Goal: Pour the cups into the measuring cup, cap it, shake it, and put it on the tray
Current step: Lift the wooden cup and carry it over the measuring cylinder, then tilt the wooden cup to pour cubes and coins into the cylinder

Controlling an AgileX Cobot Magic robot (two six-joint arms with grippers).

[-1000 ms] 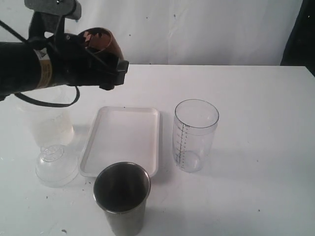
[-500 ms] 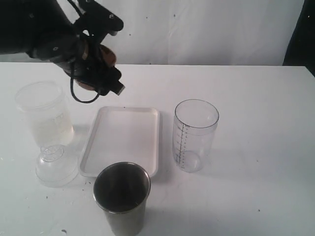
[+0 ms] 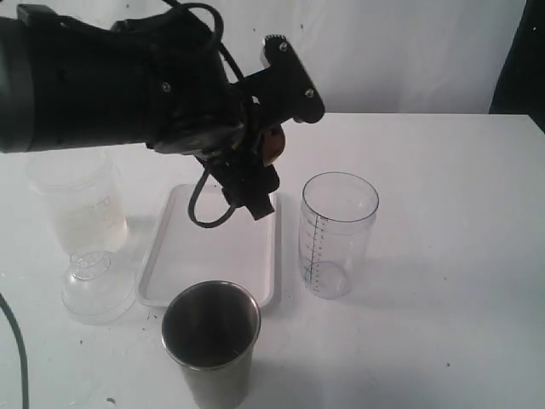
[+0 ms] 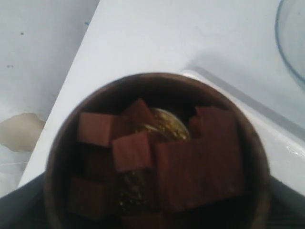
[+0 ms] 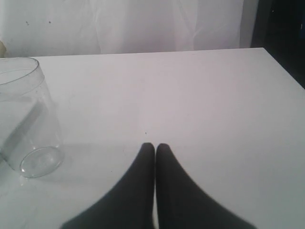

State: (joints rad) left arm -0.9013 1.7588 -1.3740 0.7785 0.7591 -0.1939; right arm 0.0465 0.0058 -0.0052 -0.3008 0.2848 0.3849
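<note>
My left gripper point(image 3: 271, 146) is shut on the squat brown cup point(image 3: 272, 145), held in the air over the far end of the white tray point(image 3: 213, 251), just left of the measuring cup point(image 3: 338, 234). In the left wrist view the brown cup point(image 4: 143, 83) fills the frame, with several red-brown blocks point(image 4: 131, 151) and something golden inside. The clear measuring cup stands upright and uncapped. The steel tumbler point(image 3: 211, 341) stands at the front. My right gripper point(image 5: 155, 145) is shut on nothing, high over the table, well to the right of the measuring cup point(image 5: 26, 119).
A wide frosted jar point(image 3: 81, 204) stands left of the tray, with a clear dome lid point(image 3: 98, 285) in front of it. The tray's corner point(image 4: 281, 138) lies under the brown cup. The table edge and a white backdrop run behind.
My left arm has swung from the far left rightward over the tray, carrying the brown cup toward the measuring cup. Nothing else has moved.
</note>
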